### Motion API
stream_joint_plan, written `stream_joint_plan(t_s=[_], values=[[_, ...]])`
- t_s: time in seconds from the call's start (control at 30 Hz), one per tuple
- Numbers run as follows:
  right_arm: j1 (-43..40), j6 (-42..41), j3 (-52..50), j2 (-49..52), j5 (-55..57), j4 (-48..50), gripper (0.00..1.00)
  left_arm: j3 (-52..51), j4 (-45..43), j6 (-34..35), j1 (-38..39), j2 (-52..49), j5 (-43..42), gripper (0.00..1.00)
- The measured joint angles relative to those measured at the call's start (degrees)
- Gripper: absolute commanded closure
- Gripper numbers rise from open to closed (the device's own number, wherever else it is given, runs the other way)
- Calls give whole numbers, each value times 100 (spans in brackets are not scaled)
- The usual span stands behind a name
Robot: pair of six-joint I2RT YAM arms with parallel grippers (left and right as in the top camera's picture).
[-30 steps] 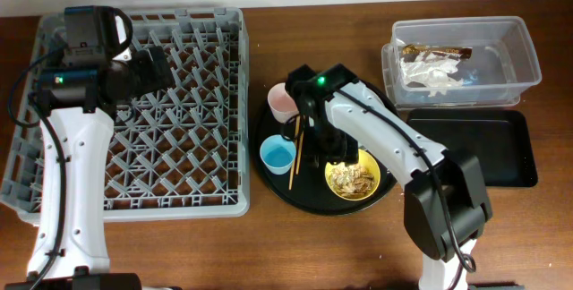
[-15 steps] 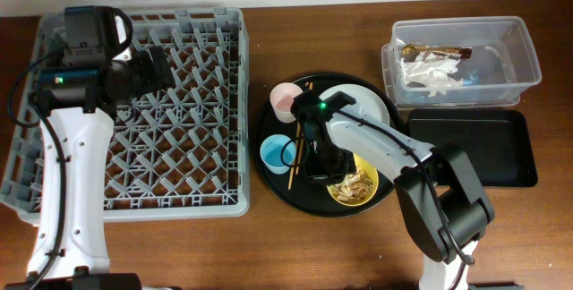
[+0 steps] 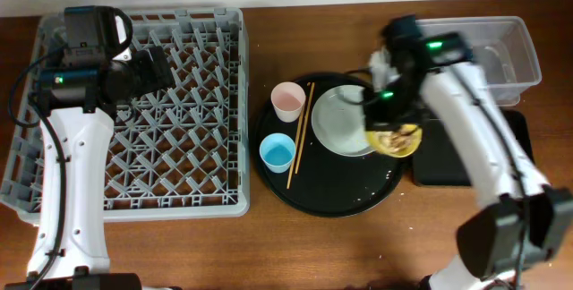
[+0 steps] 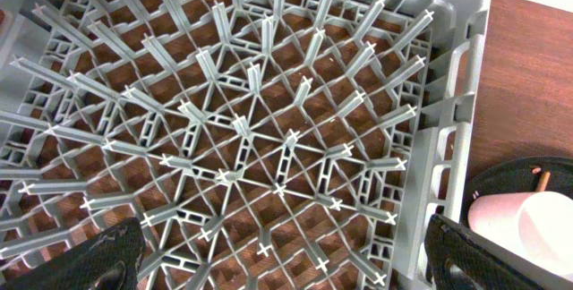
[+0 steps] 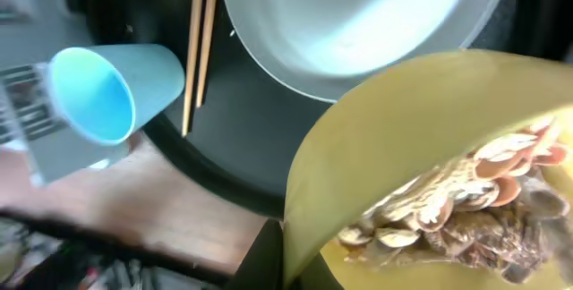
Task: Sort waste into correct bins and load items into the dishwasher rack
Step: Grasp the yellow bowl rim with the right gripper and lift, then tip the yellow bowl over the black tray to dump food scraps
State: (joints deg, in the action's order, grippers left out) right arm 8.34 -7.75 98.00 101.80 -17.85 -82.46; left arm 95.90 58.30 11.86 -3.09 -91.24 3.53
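Observation:
My right gripper (image 3: 381,125) is shut on the rim of the yellow bowl (image 3: 399,140), which hangs tilted over the right edge of the round tray, beside the shallow black tray (image 3: 483,151). In the right wrist view the bowl (image 5: 394,138) holds brownish food scraps (image 5: 466,214), with one finger (image 5: 269,259) outside the rim. The grey plate (image 3: 342,122), pink cup (image 3: 288,100), blue cup (image 3: 277,152) and chopsticks (image 3: 300,133) lie on the round tray. My left gripper (image 3: 154,66) hovers open over the dishwasher rack (image 3: 192,160). The clear tub (image 3: 510,53) is partly hidden by my right arm.
The round black tray (image 3: 340,196) sits between the rack and the bins. In the left wrist view the rack's pegs (image 4: 242,129) fill the frame, with the pink cup (image 4: 528,223) at the lower right. Bare wooden table (image 3: 269,245) runs along the front.
My right gripper closed on the yellow bowl's rim, lifted it off the round tray's front and carried it right, toward the black tray. The plate now shows. The left arm stayed still.

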Motion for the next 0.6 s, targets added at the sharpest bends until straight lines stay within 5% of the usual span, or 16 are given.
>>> stream_joint_plan(t_s=[0.4, 0.6], values=[[-3515, 3871, -1056, -17, -3163, 173, 96, 0, -4, 0, 0, -2, 0, 0], [-4347, 4374, -2496, 4, -4304, 1617, 96, 0, -9, 0, 0, -2, 0, 1]])
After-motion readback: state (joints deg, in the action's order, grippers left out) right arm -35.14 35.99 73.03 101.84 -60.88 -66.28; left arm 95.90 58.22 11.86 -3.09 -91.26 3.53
